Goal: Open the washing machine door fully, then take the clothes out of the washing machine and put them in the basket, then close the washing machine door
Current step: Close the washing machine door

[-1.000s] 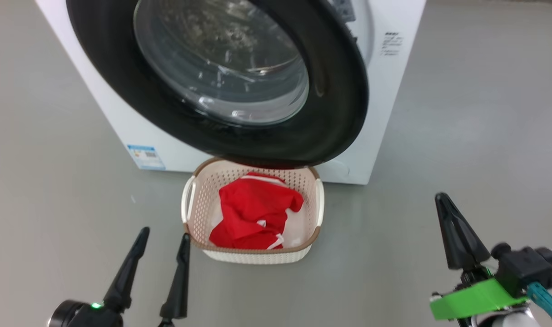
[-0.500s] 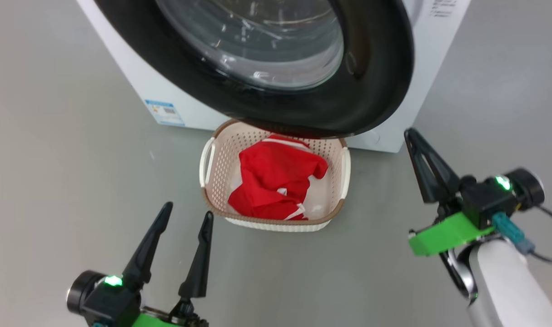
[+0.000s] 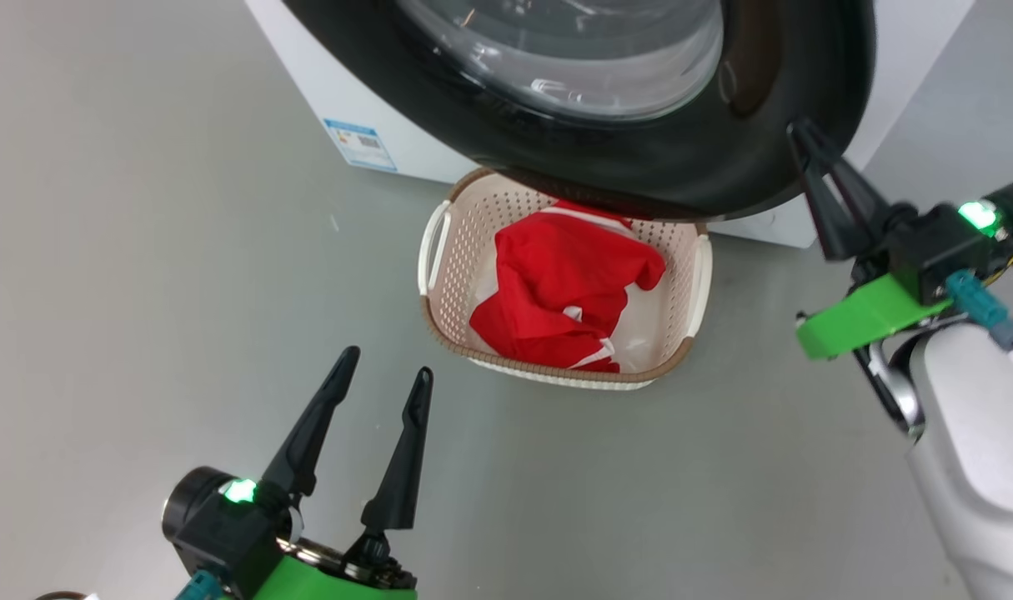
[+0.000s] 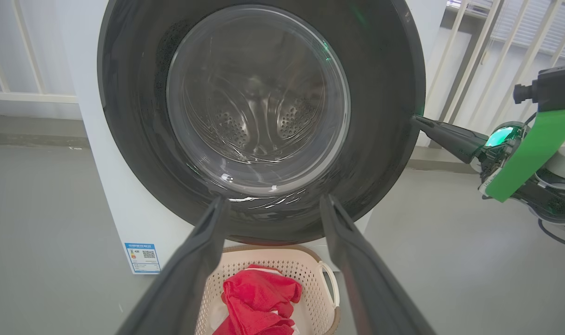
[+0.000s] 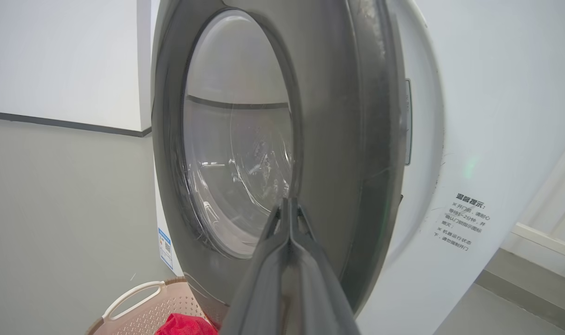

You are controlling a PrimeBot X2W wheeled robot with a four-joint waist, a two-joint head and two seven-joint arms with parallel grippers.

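While the washing machine door (image 3: 606, 162) stands a little way off the white front of the washing machine (image 3: 356, 92), the right gripper (image 3: 798, 133) has its two dark fingers pressed together with nothing between them, the tip right at the door's black rim; whether it touches I cannot tell. The left gripper (image 3: 388, 363) is held level well above the floor (image 3: 139, 250) with its fingers spread wide and empty, near the basket (image 3: 556, 371). The red clothes (image 3: 564, 283) lie in the basket, which sits on the floor just below the door.
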